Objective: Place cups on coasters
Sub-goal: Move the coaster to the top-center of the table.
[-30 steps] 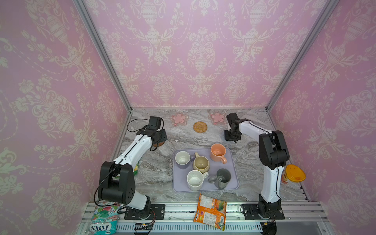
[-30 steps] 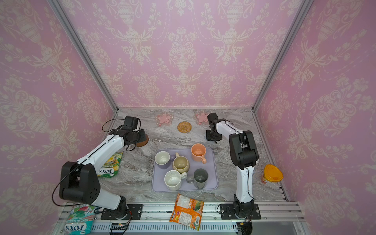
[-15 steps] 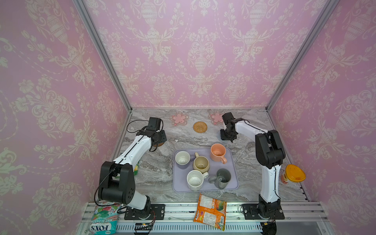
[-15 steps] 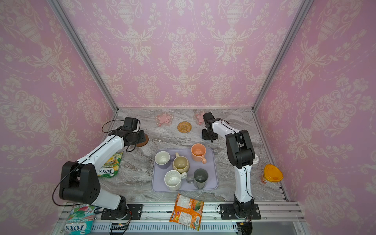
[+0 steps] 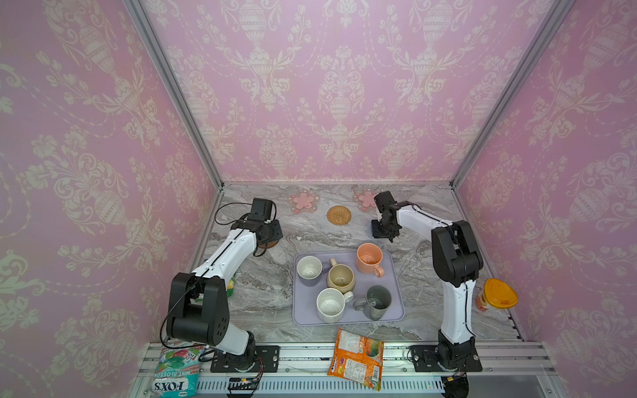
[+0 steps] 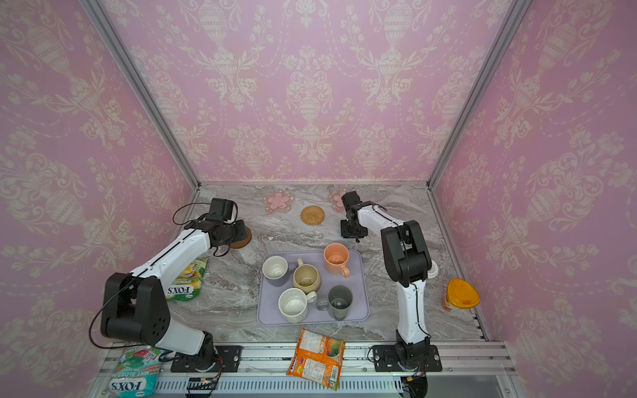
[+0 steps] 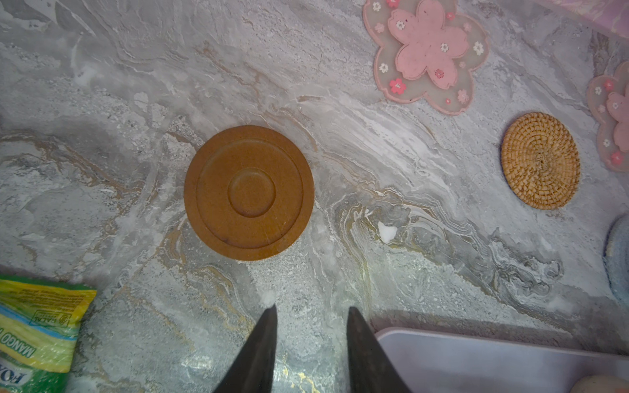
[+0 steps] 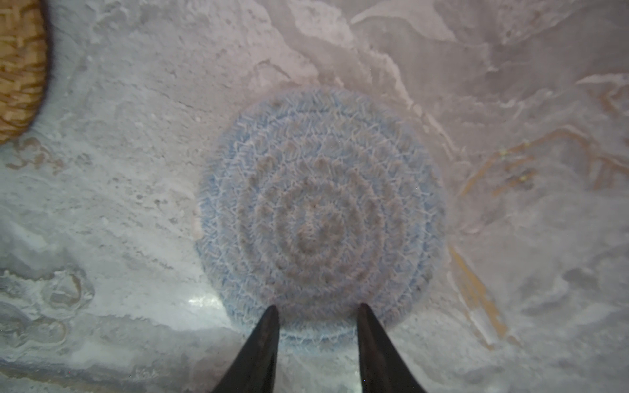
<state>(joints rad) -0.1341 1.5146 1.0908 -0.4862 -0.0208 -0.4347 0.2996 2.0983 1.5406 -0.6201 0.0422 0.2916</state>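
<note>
Top views both show five cups (image 5: 340,277) standing on the lavender tray (image 5: 305,299). Beyond the tray lie the wooden coaster (image 7: 248,192) and the grey-blue coaster (image 8: 320,217), both bare. The left gripper (image 7: 311,311), beside the tray's corner, and the right gripper (image 8: 318,308), past the tray's far edge, each have jaws slightly spread and empty.

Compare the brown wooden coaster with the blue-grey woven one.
The brown wooden coaster is smooth with grooved rings; the blue-grey coaster is fuzzy weave. The wooden one lies near the left claw, the blue-grey one near the right claw. Both are round, flat and cupless.
</note>
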